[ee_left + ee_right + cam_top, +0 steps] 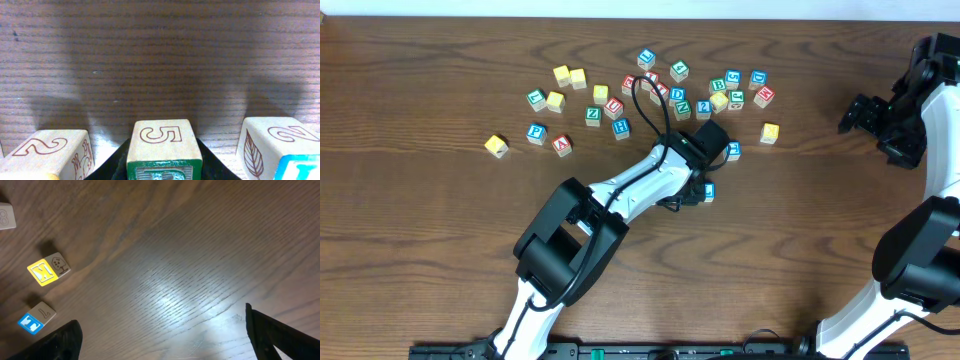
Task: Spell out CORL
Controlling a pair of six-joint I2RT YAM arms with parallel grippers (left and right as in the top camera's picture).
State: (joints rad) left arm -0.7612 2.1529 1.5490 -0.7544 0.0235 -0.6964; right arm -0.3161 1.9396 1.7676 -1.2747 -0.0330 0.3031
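Observation:
A scatter of wooden letter blocks [650,85] lies on the far middle of the table. My left gripper [708,152] reaches into its right side. In the left wrist view the jaws [164,165] are shut on a block [162,145] with a green top face and a "5" on its side. I cannot read its letter. A block marked "2" [47,152] stands to its left and a leaf block with a blue top [277,150] to its right. My right gripper [865,112] hovers open and empty at the far right; its jaws [162,335] are over bare wood.
A yellow block [496,146] lies apart at the left and another [769,132] at the right of the scatter. Blue blocks [732,150] [708,190] sit close to my left gripper. The right wrist view shows a yellow block [47,270] and a blue one [36,320].

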